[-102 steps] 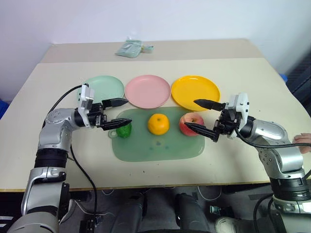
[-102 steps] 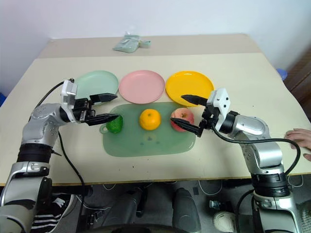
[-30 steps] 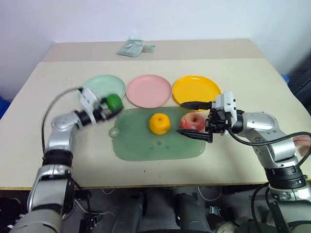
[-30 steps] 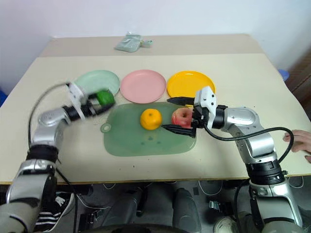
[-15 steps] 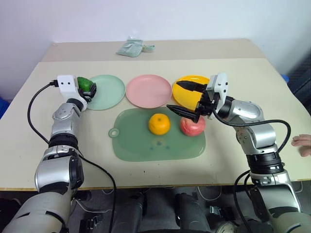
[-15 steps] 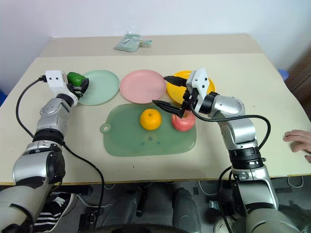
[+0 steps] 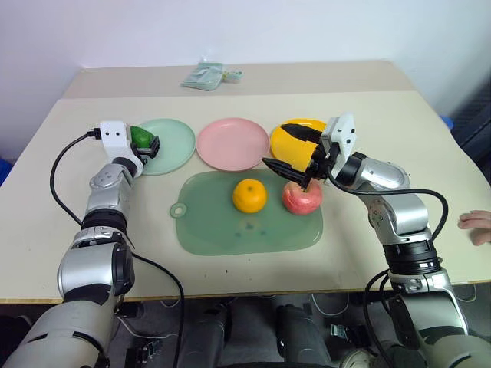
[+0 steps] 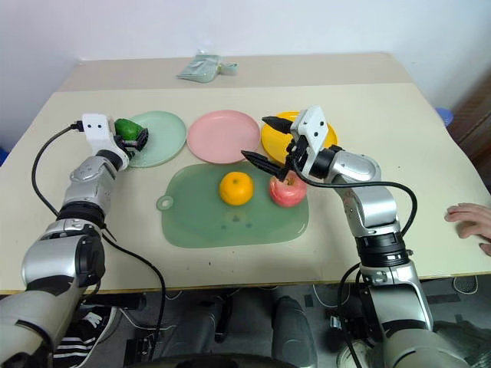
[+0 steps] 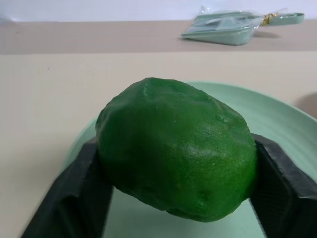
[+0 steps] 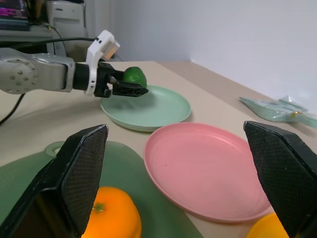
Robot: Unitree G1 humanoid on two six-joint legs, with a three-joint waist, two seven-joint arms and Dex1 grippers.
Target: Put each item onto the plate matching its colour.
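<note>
The dark green piece (image 9: 176, 148) is being pinched by the left claw (image 7: 146, 143) over the mint plate (image 7: 170, 146); the right claw (image 7: 290, 151) is being held spread above the apple (image 7: 301, 198).

It looks like a lab or test room: a plain beige surface (image 7: 383, 115) against a bare white wall (image 7: 230, 31). In the right wrist view, shelved equipment (image 10: 44, 15) stands behind, with a lit screen (image 10: 11, 10) beside it

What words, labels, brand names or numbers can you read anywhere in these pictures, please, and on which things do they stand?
None can be read.
The mint green plate, pink plate and yellow-orange plate: plain, no markings.
The green mat, green fruit, orange and apple: no stickers or lettering.
The clear packet at the far edge of the table: any print too small to read.
</note>
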